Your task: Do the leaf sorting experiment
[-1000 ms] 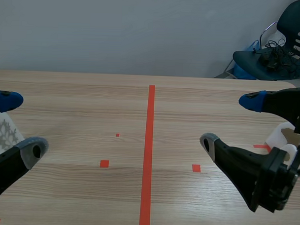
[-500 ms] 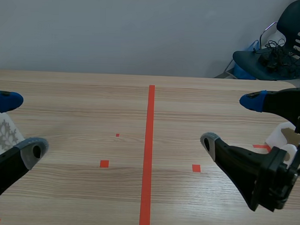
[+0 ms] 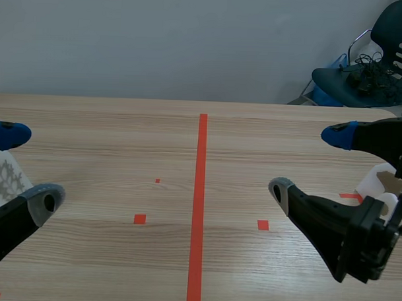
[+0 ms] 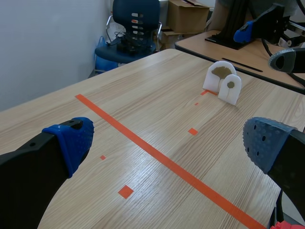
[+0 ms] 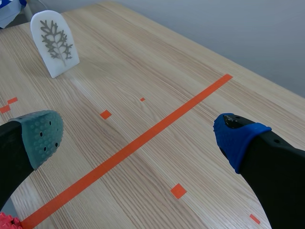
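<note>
You're keeping the left gripper point(image 3: 25, 167) and right gripper point(image 3: 309, 163) released; the fern plaque point(image 5: 55, 43) is standing near the left one, its whole leaf showing only in the right wrist view.

Across the middle of the frame the table point(image 3: 122, 134) gives broad passage on both sides of the red line point(image 3: 200, 190). At the left edge a white leaf card point(image 3: 0, 176) stands upright. At the right edge two white arched blocks point(image 3: 371, 184) stand close together.

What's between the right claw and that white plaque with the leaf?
Nothing stands there. The right wrist view shows only bare table with orange tape marks between the right claw and the leaf plaque.
</note>
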